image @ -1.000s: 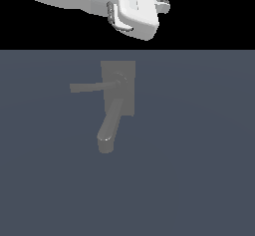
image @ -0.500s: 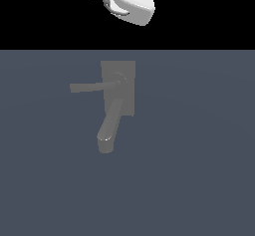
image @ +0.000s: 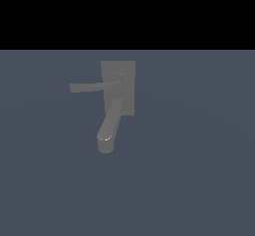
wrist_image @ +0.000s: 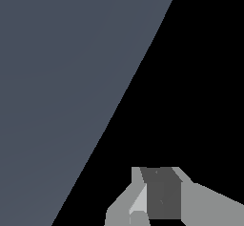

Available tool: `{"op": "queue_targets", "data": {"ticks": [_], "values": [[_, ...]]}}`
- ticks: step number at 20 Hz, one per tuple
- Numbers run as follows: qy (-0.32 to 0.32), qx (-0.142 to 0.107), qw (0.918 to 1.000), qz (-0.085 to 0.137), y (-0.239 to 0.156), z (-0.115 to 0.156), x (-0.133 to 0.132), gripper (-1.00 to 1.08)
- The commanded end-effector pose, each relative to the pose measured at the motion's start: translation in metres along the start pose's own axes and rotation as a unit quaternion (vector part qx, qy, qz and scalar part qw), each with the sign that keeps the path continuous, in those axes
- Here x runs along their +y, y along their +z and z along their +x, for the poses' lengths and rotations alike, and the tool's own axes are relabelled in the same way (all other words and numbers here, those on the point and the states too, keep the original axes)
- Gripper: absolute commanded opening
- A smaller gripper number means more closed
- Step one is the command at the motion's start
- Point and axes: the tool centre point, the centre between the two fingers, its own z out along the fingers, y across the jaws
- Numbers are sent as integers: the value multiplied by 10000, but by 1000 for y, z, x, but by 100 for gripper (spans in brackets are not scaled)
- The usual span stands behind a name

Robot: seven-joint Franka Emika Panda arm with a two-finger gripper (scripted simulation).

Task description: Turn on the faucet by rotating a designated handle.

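Nearest, in the wrist view only: the end effector (wrist_image: 159, 206) is seen at the picture's edge, pale grey finger bodies flanking a darker grey block. The fingertips are cut off, so how far it is open cannot be told. Nothing is seen held. Beyond it, a slanted expanse of blue-grey counter (wrist_image: 62, 87) is seen against black; no fixture is caught in this view.

Exterior view: no arm or end effector is caught here. The counter (image: 199, 170) fills the lower part, black above.

The faucet (image: 117, 100) is seen on the counter, a little toward the exterior view's left of centre, matte grey. Nearest the camera is the rounded end of the spout (image: 110, 128), thick, running from the hub down and slightly toward the exterior view's left. Farther back, the round hub sits on a flat rectangular base plate (image: 127, 70).

The handle (image: 92, 86), a thin straight bar, projects from the hub toward the exterior view's left, nearly level. Nothing is seen touching it.
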Motion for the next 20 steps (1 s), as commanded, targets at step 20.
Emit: {"op": "queue_targets", "data": {"ticks": [20], "values": [[1372, 855, 9337, -3196, -198, -46, 180, -100]]}}
